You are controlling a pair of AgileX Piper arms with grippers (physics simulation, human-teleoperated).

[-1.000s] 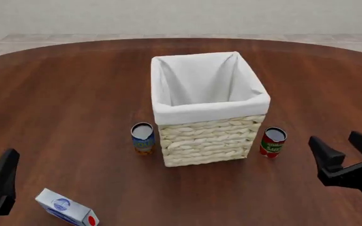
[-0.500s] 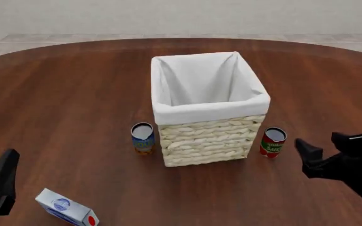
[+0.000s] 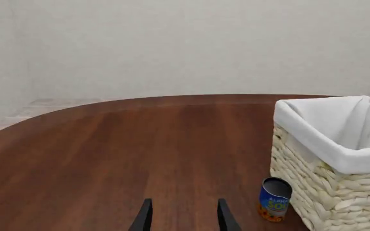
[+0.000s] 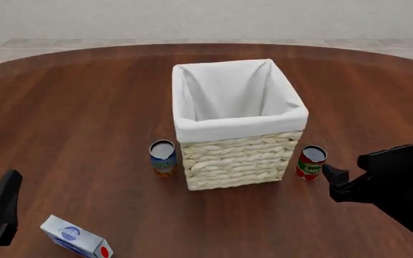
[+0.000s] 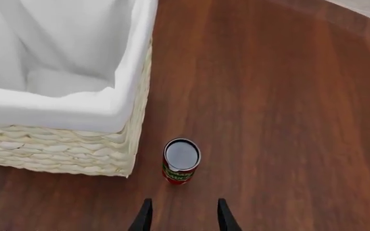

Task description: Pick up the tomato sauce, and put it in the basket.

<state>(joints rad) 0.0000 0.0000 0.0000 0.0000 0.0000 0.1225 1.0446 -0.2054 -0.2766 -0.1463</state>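
A bare simulated room: round wooden table (image 4: 77,107), plain pale wall (image 3: 172,43).

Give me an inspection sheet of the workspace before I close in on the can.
Surface: dark wooden table, no spills seen.
Job's things: tomato sauce upright, just right of the basket, apart from it; basket holds nothing seen.
Clutter: blue-and-orange can upright at the basket's left; white-and-blue carton lying near the front left.
Grippers: right gripper open, short of the tomato sauce, lined up with it; left gripper open, holding nothing.
Cables: nothing seen.
Surroundings: pale wall, light floor beyond the table.
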